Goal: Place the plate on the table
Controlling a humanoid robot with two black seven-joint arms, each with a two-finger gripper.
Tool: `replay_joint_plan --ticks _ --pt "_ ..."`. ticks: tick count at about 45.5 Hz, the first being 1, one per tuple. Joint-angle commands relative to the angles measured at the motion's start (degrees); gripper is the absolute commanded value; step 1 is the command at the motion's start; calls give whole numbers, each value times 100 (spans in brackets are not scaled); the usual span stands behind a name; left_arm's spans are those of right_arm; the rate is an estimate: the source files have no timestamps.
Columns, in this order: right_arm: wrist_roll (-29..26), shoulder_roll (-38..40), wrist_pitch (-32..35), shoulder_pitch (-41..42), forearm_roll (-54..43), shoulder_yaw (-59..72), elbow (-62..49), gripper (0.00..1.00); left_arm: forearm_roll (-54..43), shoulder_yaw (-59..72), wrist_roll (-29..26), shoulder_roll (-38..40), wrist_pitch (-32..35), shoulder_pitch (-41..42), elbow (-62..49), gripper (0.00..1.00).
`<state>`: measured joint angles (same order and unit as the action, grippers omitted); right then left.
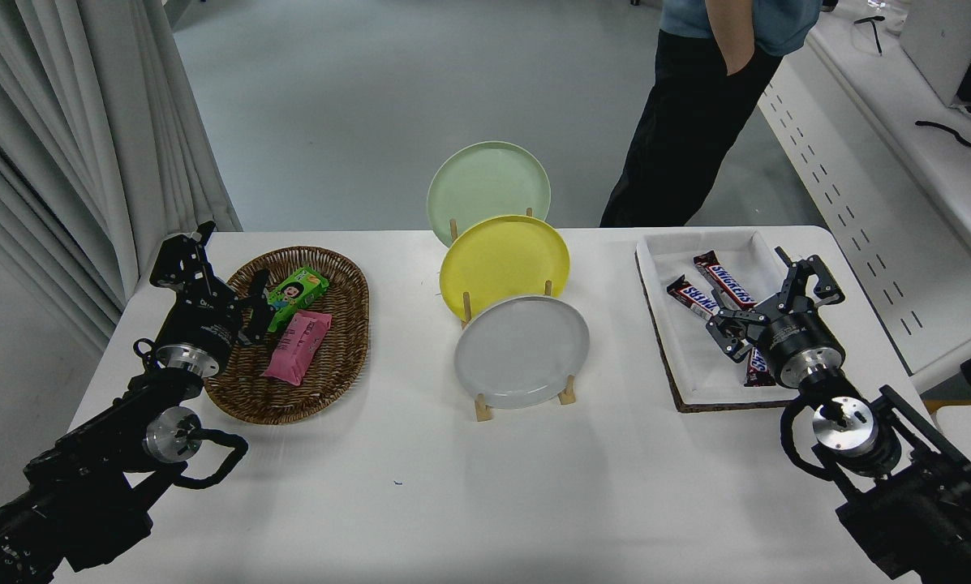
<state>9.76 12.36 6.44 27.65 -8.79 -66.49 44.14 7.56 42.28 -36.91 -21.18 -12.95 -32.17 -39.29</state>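
The light grey plate [522, 350] stands tilted in the front slot of a wooden rack [483, 407] at the middle of the white table [469, 495]. Behind it stand a yellow plate [504, 261] and a pale green plate [488, 188]. My right gripper [765, 304] is open and empty, above the white tray at the right, well right of the grey plate. My left gripper [221, 276] is open and parked at the left, over the edge of the wicker basket.
A wicker basket [347, 357] at the left holds a green snack pack [297, 296] and a pink packet [297, 346]. A white tray [672, 357] with a cork base holds chocolate bars [724, 280]. A person [696, 113] stands beyond the far edge.
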Motion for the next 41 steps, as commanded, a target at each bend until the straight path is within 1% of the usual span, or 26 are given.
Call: replay_joint_plan --ticks 1,30,37,41 --pt "0 -5 24 -50 0 -4 -2 99 0 9 0 0 -6 0 0 100" --pt "0 -129 -2 21 0 66 -63 99 0 9 0 0 -6 0 0 100" --pt "-18 -67 -90 258 -9 312 -151 99 0 9 0 0 3 0 0 100" --pt "-18 12 -116 538 0 593 -449 99 0 9 0 0 3 0 0 100"
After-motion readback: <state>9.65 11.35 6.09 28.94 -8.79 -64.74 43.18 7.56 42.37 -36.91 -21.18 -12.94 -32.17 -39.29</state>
